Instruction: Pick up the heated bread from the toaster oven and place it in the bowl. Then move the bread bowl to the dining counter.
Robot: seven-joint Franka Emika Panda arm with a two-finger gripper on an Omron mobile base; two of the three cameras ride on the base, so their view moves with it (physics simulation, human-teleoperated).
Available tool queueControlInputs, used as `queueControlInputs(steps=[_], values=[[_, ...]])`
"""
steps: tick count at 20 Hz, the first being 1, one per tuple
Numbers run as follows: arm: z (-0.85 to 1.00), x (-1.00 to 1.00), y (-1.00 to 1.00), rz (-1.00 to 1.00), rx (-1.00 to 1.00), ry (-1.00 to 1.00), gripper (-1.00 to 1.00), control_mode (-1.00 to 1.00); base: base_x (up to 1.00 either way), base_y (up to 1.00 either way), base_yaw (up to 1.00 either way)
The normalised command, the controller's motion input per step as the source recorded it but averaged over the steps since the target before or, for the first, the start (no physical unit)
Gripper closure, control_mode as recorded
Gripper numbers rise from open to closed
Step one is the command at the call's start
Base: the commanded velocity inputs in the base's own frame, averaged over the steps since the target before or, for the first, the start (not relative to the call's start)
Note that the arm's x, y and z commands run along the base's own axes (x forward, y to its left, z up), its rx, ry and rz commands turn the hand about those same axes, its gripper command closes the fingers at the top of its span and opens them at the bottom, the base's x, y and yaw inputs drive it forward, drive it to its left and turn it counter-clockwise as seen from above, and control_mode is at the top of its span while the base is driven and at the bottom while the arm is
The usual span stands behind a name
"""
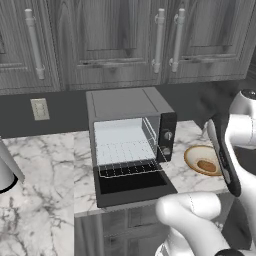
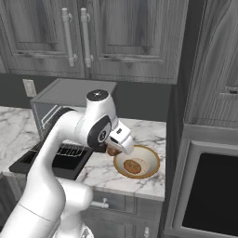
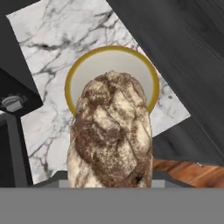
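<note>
Bread [image 3: 111, 135] fills the hand view, clamped in the gripper [image 2: 113, 149] and hanging just left of the bowl [image 2: 149, 168], not yet where a release would drop it inside. One toaster oven [image 1: 131, 139] stands open and empty beside one bowl, which holds one darker bread piece [image 2: 132, 166].

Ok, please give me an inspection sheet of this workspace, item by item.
surface: white grey-veined marble counter, carries oven and bowl.
job's things: boxy grey toaster oven, door down, wire rack bare; wide tan-gold bowl beside it; chunky golden-brown bread roll held up just left of the bowl.
clutter: flat dark brown bread piece lying in the bowl.
jaws: closed on the roll.
cables: nothing seen.
surroundings: grey wooden wall cabinets; pale wall socket.
</note>
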Motion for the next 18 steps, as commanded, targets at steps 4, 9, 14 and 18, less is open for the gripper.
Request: queueControlInputs(steps=[4, 9, 14, 18], values=[[-0.24, 0.3, -0.08, 0.0, 0.0, 0.01, 1.0, -1.0, 0.0, 0.0, 0.0], [-0.46, 0.4, -0.31, 0.0, 0.0, 0.0, 1.0, -1.0, 0.0, 0.0, 0.0], [-0.6, 0.42, -0.42, 0.0, 0.0, 0.0, 1.0, -1.0, 0.0, 0.0, 0.0], [-0.56, 0.04, -0.6, 0.03, 0.0, 0.0, 1.0, -1.0, 0.0, 0.0, 0.0]])
